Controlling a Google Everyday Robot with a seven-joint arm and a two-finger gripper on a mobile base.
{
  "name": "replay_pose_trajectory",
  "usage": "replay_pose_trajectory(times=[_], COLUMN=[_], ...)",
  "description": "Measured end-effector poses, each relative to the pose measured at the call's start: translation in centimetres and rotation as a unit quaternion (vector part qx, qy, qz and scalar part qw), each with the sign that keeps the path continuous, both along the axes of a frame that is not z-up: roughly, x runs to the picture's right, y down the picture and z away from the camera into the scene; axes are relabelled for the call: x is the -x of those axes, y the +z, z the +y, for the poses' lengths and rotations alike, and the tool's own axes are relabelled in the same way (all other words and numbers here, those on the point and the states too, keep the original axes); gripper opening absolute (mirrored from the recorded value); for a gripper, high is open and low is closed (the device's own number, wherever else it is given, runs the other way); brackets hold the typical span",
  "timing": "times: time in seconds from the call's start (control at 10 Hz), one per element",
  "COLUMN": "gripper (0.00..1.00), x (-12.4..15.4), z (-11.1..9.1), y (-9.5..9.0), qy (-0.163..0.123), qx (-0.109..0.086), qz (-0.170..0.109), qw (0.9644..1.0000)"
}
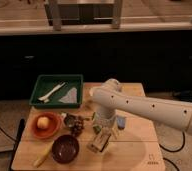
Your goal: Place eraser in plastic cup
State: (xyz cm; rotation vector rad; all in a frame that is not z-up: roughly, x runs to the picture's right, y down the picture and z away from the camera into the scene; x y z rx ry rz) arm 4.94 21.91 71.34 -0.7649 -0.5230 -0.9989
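The only marking is a small dark print near the front right corner of the wooden bench, and it is too small to read.

The white arm reaches in from the right, bends over the middle of the bench and turns downward. The pincer hangs at its end, well above the wood near the front edge, just right of the dark maroon bowl. I cannot tell whether the pincer is wide or narrow. A pale tan shape sits at its tip, but I cannot tell whether that is something it holds or part of the pincer itself.

Directly behind the pincer and tucked under the bend of the arm is a small white round form, which is the arm's wrist. It shows between a dark cluster of small things on its left and a small blue block on its right.

Further left is an orange bowl with a round yellow thing in it. A long yellow thing lies on the wood beside the maroon bowl. At the back left is a green tray holding a white utensil and a pale flat piece.
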Motion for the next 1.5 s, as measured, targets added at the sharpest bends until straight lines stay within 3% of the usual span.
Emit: replay_pose_trajectory(times=[1.5], gripper=[0.8], x=[0.0], z=[0.0], y=[0.0], qy=[0.0], qx=[0.0], qz=[0.0], qw=[1.0])
